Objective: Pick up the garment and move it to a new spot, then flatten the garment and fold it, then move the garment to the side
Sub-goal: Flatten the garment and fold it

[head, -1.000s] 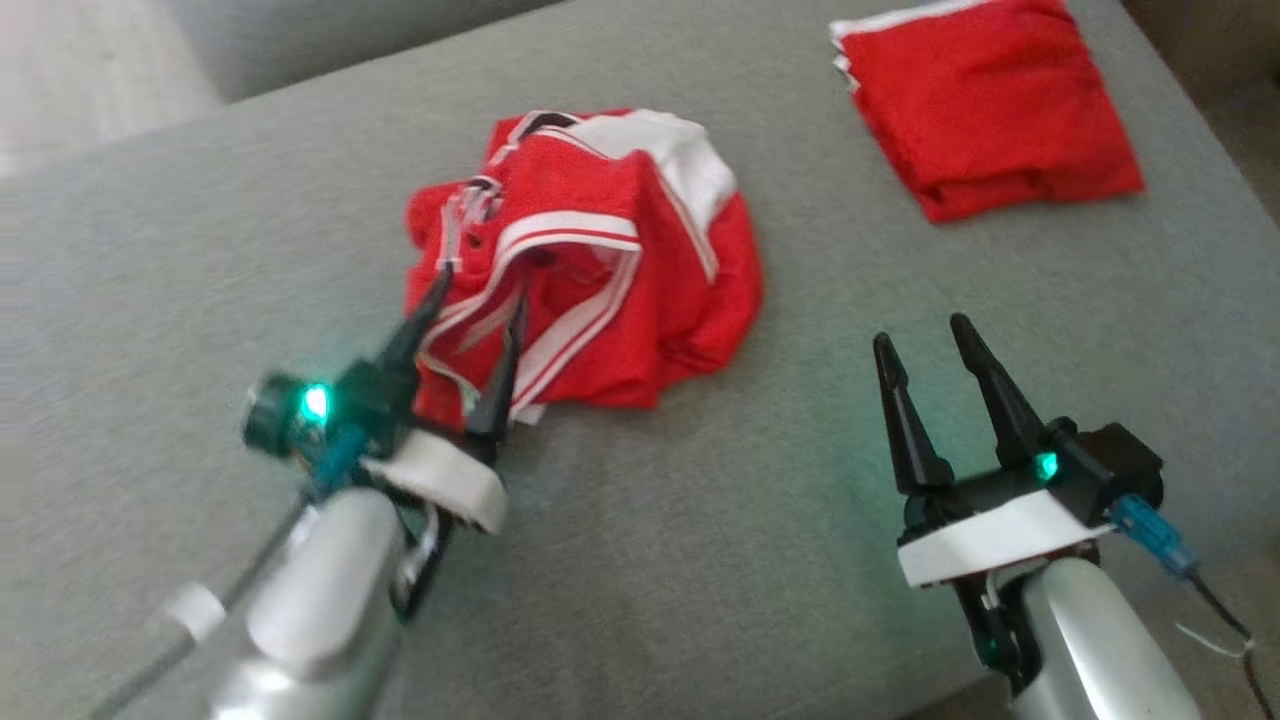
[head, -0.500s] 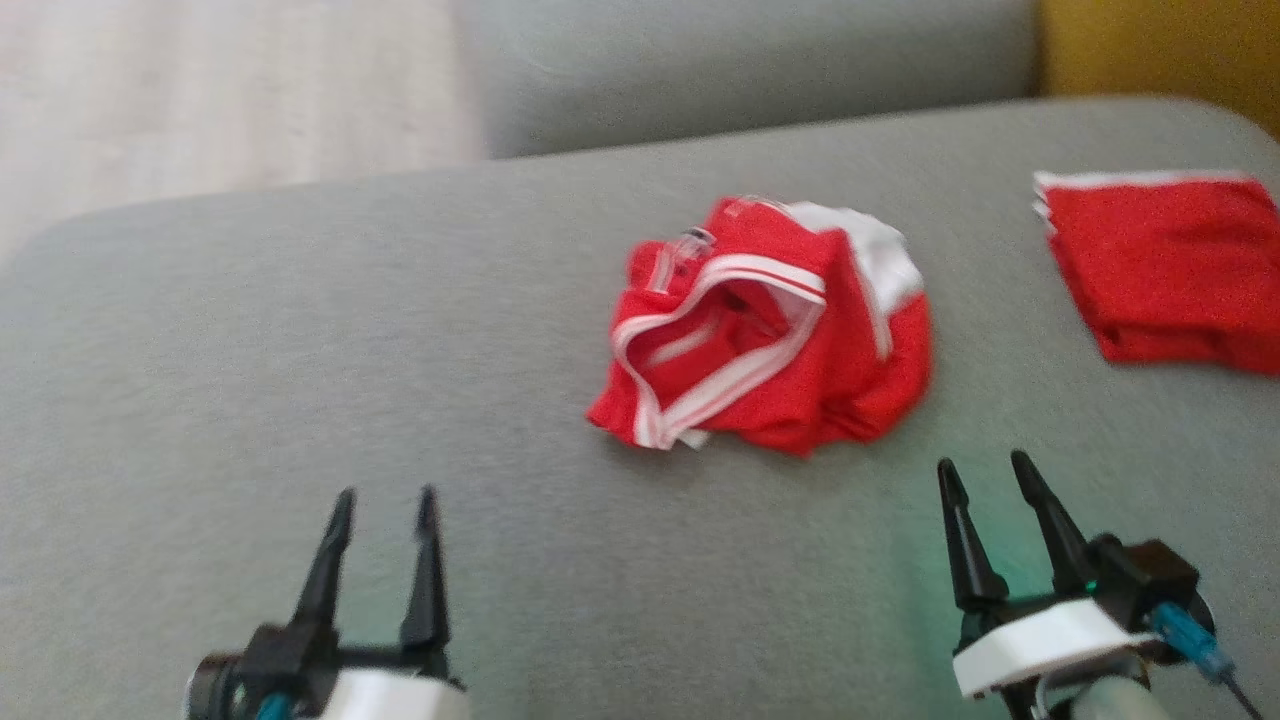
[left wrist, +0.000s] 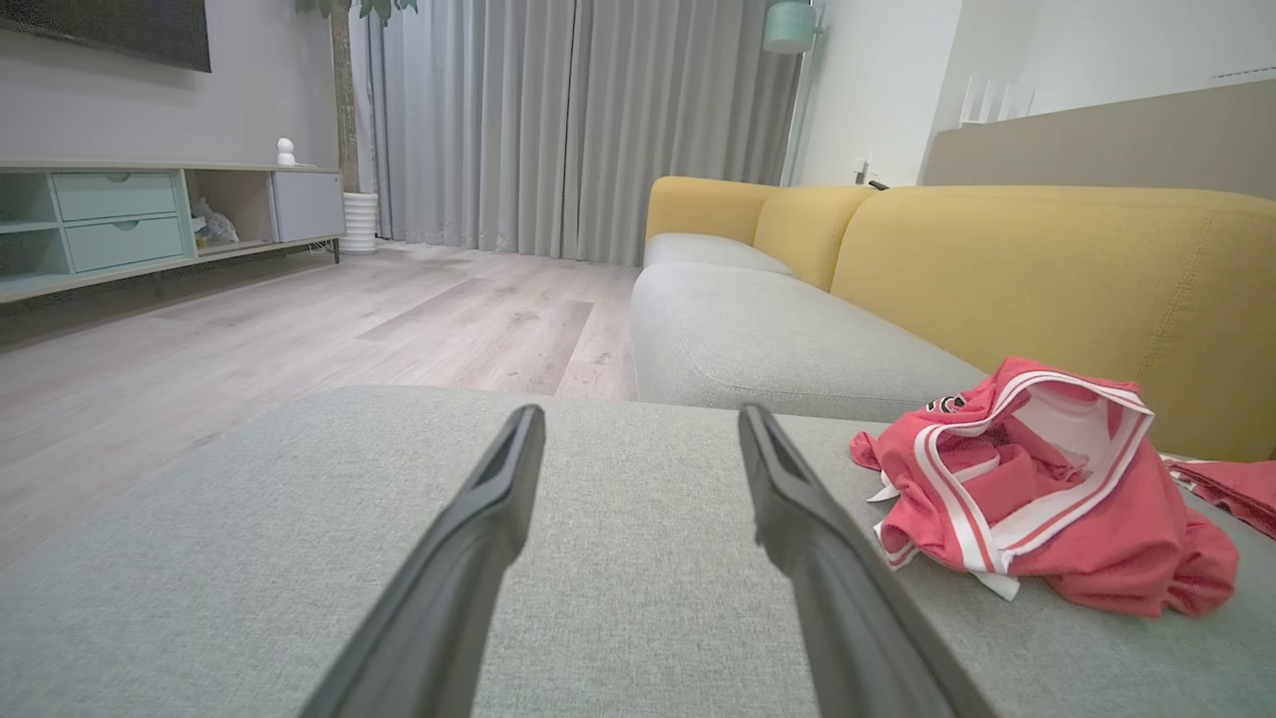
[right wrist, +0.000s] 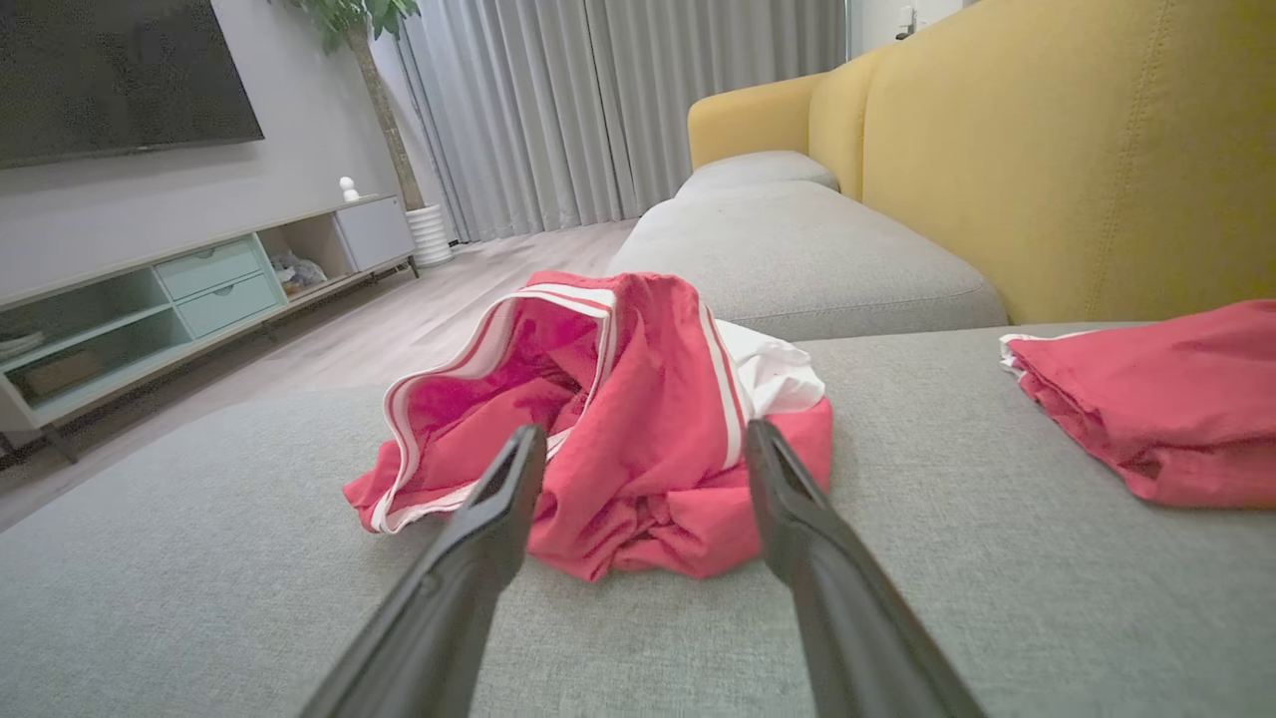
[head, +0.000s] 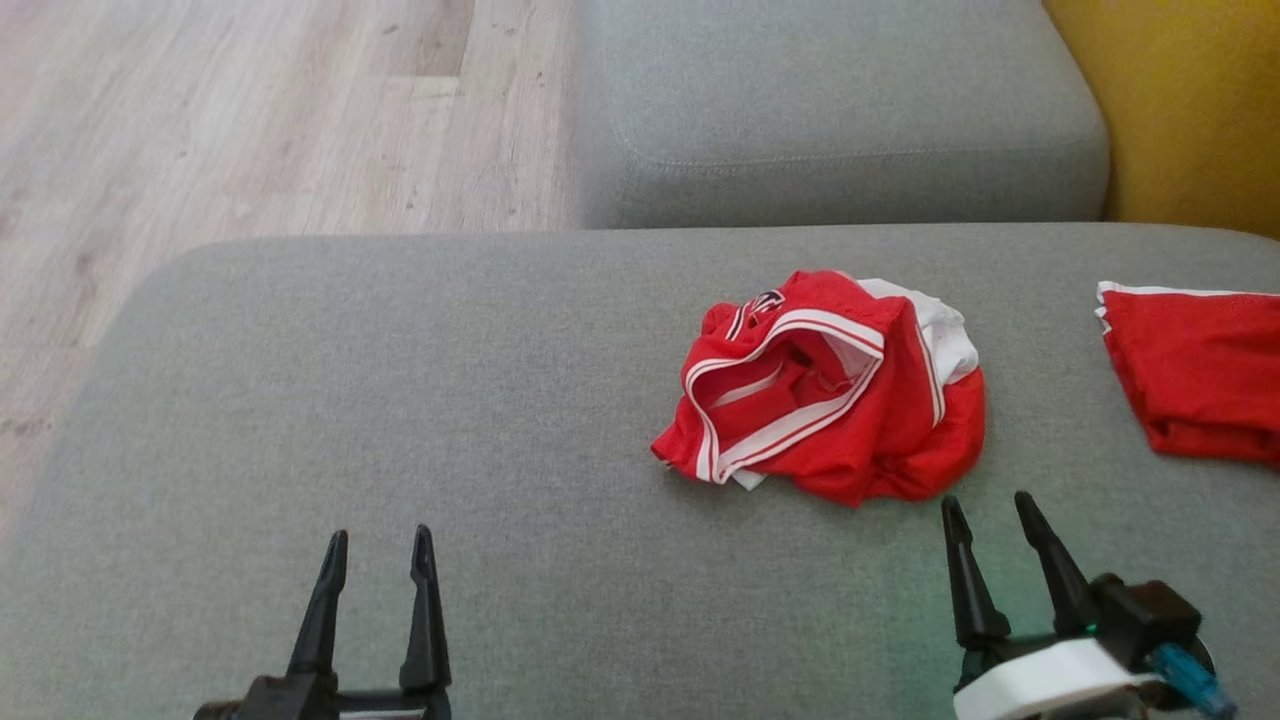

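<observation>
A crumpled red garment (head: 830, 390) with white stripes and a white panel lies in a heap on the grey cushion (head: 400, 400), right of its middle. In the left wrist view the garment (left wrist: 1037, 489) sits off to the right; in the right wrist view the garment (right wrist: 618, 419) lies straight ahead. My left gripper (head: 378, 545) stands open at the lower left, well clear of the cloth. My right gripper (head: 990, 510) is open too, its tips just short of the heap's near edge. Nothing is between either pair of fingers.
A folded red cloth (head: 1195, 375) lies at the cushion's right edge. A second grey seat cushion (head: 830, 110) lies beyond, with a yellow backrest (head: 1190, 110) to the right. Wooden floor (head: 250, 120) lies past the cushion's far left edge.
My left gripper has let go of the garment's striped edge and drawn back to the lower left. The head camera has tilted up, shifting the whole picture. The garment stays heaped.
</observation>
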